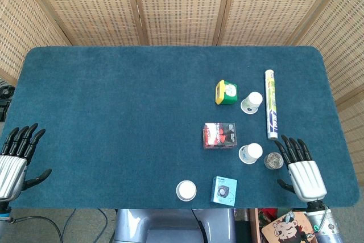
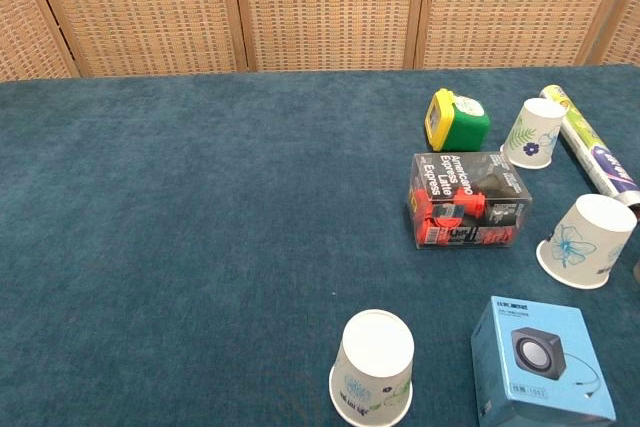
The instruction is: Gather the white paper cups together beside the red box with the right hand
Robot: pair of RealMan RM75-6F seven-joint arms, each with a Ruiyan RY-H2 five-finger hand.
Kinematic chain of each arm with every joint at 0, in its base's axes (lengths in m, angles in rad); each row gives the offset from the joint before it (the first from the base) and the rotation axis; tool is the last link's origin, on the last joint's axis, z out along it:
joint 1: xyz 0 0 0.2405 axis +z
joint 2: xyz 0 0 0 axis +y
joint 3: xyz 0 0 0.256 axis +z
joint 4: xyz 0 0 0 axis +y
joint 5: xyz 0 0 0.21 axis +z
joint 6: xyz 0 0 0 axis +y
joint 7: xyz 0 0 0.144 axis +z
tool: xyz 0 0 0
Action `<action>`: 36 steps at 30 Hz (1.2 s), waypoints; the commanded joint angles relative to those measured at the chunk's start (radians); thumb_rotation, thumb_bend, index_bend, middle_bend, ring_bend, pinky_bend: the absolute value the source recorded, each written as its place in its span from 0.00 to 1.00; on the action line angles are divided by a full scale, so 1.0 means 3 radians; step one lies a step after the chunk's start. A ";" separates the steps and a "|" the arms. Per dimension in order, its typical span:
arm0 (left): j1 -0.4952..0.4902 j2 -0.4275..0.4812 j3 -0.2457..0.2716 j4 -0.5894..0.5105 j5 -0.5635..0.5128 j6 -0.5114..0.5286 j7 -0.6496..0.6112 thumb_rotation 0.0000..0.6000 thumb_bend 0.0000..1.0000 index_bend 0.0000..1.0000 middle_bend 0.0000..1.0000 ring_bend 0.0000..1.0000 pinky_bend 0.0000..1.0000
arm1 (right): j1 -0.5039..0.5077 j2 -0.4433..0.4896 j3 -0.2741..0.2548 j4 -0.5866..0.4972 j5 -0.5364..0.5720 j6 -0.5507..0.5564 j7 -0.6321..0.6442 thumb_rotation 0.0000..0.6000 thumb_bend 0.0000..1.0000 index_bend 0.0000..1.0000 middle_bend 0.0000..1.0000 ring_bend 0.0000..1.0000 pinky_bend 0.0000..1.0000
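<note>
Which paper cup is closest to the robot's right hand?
The cup just right of the red box. It sits right by the right hand, while the other two cups are farther off.

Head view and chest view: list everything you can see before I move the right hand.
paper cups: three, white, upside down; one beside the green box, one right of the red box, one at the near edge
red box: one, red and black, centre right
green box: one, green and yellow, behind the red box
blue box: one, light blue, near edge
tube: one, white, far right
clear object: one, by the right hand
table: one, blue
left hand: open, left edge
right hand: open, near right
</note>
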 commanded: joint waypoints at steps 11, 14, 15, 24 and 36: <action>0.0006 0.0001 -0.0003 -0.0001 -0.0004 0.0010 -0.0007 1.00 0.18 0.00 0.00 0.00 0.00 | 0.0003 0.0000 -0.0004 0.0008 -0.0003 -0.0009 0.0010 1.00 0.12 0.00 0.00 0.00 0.00; 0.0009 0.0002 0.0000 0.0000 0.0004 0.0016 -0.0007 1.00 0.18 0.00 0.00 0.00 0.00 | 0.0001 0.0002 -0.0002 0.0005 -0.0006 -0.0001 0.0017 1.00 0.12 0.00 0.00 0.00 0.00; 0.0008 0.0001 -0.0001 0.0000 0.0006 0.0018 -0.0008 1.00 0.18 0.00 0.00 0.00 0.00 | 0.0001 0.0004 -0.0002 0.0003 -0.0007 -0.0001 0.0018 1.00 0.12 0.00 0.00 0.00 0.00; 0.0003 0.0005 -0.0004 0.0008 0.0004 0.0011 -0.0033 1.00 0.18 0.00 0.00 0.00 0.00 | 0.0005 -0.0001 0.0003 0.0001 -0.0009 -0.0002 0.0016 1.00 0.12 0.00 0.00 0.00 0.00; 0.0004 0.0009 -0.0005 -0.0002 -0.0008 0.0004 -0.0036 1.00 0.18 0.00 0.00 0.00 0.00 | 0.0025 0.0012 0.0006 0.0003 -0.0008 -0.0032 0.0053 1.00 0.12 0.00 0.00 0.00 0.00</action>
